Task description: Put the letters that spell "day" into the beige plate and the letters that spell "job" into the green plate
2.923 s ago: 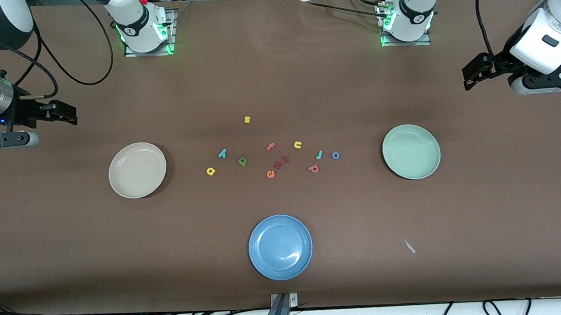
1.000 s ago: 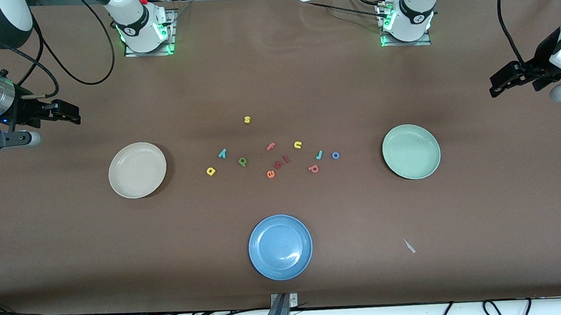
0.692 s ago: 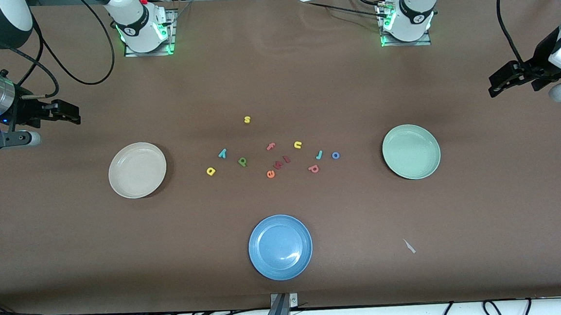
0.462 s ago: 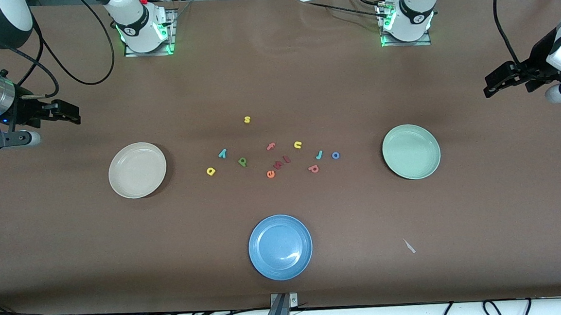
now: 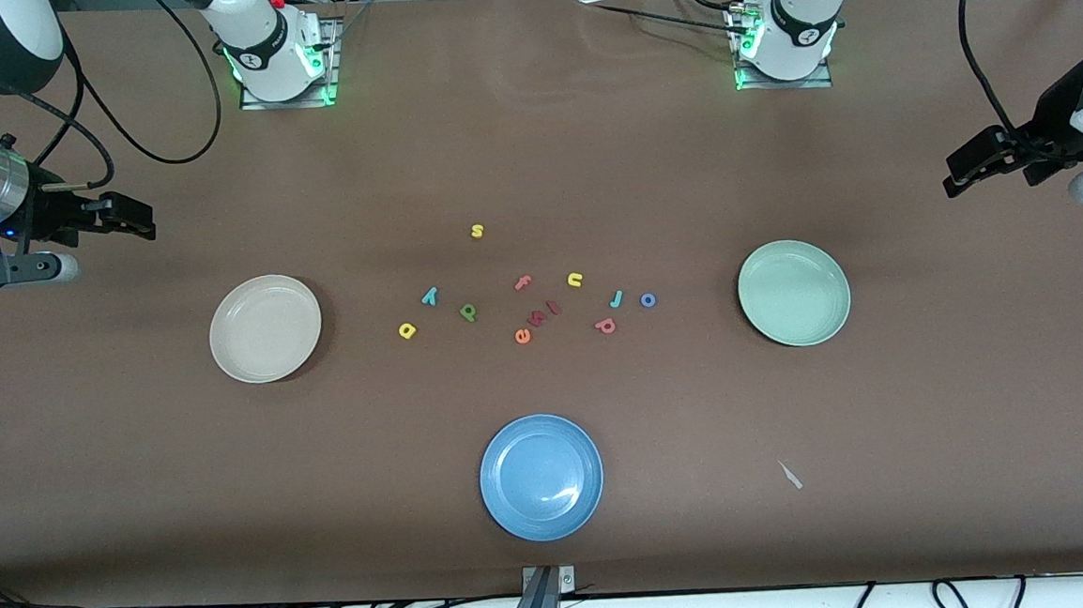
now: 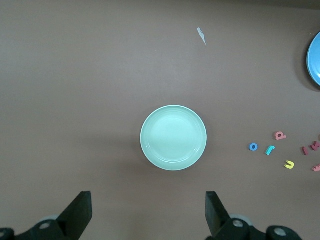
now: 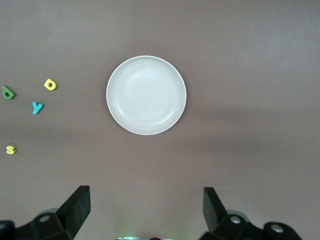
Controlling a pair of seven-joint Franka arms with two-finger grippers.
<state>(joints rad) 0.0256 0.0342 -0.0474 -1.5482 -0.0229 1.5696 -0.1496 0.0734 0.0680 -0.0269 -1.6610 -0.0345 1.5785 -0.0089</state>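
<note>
Both plates are bare: the beige plate [image 5: 266, 328] lies left of centre in the front view, the green plate [image 5: 794, 292] right of centre, with the "day" letters [image 5: 430, 297] and the "job" letters [image 5: 615, 299] loose on the surface [image 5: 531, 135] between them. The left pincer [image 5: 966, 165] hangs at the frame's right edge and the right pincer [image 5: 127, 219] at its left edge, both spread wide and holding nothing.

Blue plate [image 6: 315, 60] cut by left wrist view's edge — only sliver shows. Dark red letters [image 5: 544, 313] beside orange one — too small to read.
</note>
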